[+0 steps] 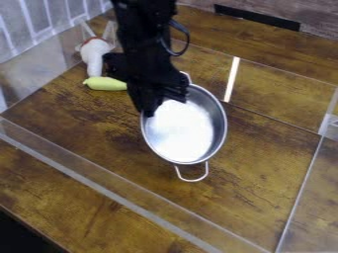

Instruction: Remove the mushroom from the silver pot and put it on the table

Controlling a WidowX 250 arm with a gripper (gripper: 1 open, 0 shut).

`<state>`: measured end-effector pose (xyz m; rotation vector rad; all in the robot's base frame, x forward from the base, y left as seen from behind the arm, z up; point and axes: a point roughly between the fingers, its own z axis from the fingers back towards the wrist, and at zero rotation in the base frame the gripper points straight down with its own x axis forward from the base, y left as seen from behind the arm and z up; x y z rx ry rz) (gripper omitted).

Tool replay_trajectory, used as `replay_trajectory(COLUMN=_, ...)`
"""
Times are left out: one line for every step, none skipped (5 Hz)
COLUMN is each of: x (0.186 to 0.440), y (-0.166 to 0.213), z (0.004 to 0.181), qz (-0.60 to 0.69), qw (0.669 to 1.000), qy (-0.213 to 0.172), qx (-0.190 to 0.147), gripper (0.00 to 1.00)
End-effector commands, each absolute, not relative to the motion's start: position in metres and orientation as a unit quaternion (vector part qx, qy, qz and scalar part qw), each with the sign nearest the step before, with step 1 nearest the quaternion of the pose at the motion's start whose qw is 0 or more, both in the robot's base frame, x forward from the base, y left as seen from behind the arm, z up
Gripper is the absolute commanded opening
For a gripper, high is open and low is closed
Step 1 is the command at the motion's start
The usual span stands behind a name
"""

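Observation:
The silver pot (189,133) hangs tilted above the table (73,138), its near wire handle (193,174) pointing toward me. My black gripper (153,100) comes down from above onto the pot's far-left rim, fingers together there, and the pot travels with it. The part of the pot's inside that shows is bare and shiny. The mushroom is hidden; the arm covers the far-left corner of the pot.
A long yellow-green piece (107,84) lies left of the pot, close to the gripper. Behind it rests a small pale and reddish object (93,49) that I cannot identify. Clear acrylic rails (232,78) cross the table, one along the front (132,193).

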<state>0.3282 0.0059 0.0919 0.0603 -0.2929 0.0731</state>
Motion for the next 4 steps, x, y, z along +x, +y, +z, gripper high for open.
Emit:
replay_trajectory(x=0.327, y=0.019, z=0.096, qz=0.065, qw=0.983, qy=-0.168, qx=0.026, gripper=0.0)
replay_trajectory(x=0.328, y=0.024, z=0.088, qz=0.056, qw=0.985, qy=-0.162, qx=0.016, gripper=0.0)
replay_trajectory(x=0.329, y=0.025, z=0.085, qz=0.036, qw=0.987, qy=-0.159, qx=0.005, gripper=0.0)
replay_trajectory(x=0.33, y=0.025, z=0.082, qz=0.017, qw=0.988, qy=-0.156, qx=-0.006, gripper=0.0)
